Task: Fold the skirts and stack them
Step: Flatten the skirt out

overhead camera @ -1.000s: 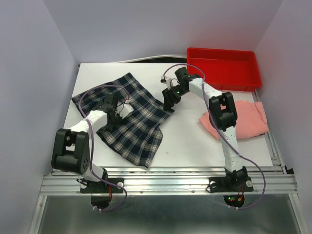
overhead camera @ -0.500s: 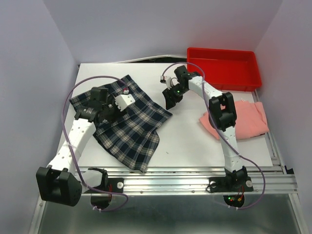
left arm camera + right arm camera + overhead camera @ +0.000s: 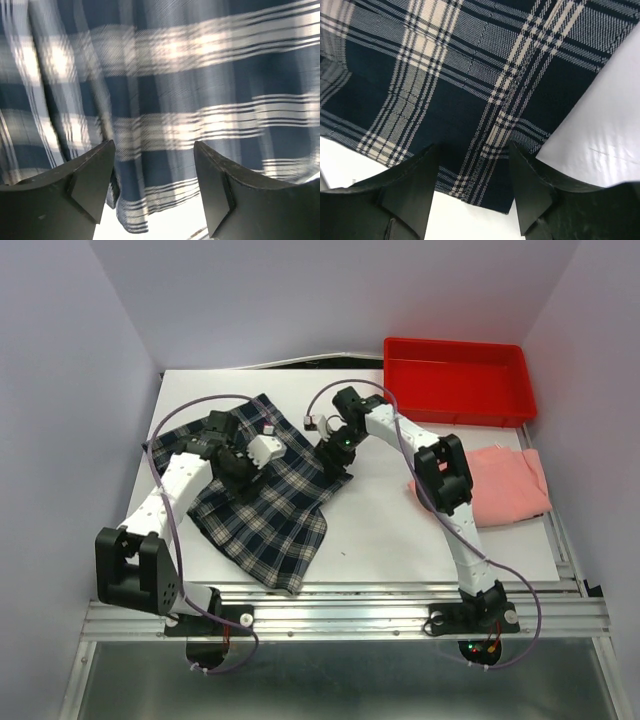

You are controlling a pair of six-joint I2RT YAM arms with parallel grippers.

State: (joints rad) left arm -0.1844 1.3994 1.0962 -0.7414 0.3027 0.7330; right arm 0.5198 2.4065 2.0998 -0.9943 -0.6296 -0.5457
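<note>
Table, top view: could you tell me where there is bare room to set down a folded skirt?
Widest bare patch of table: centre front, between the plaid skirt and the salmon-pink skirt. A narrow strip lies behind the plaid skirt, left of the red tray. Crowded: the left half, where left claw and right claw hang open over it.

We note the plaid skirt [image 3: 470,75] lying flat on the white desk [image 3: 600,130], one corner reaching between the jaws of the right gripper [image 3: 472,147], which stand apart, gripping nothing
</note>
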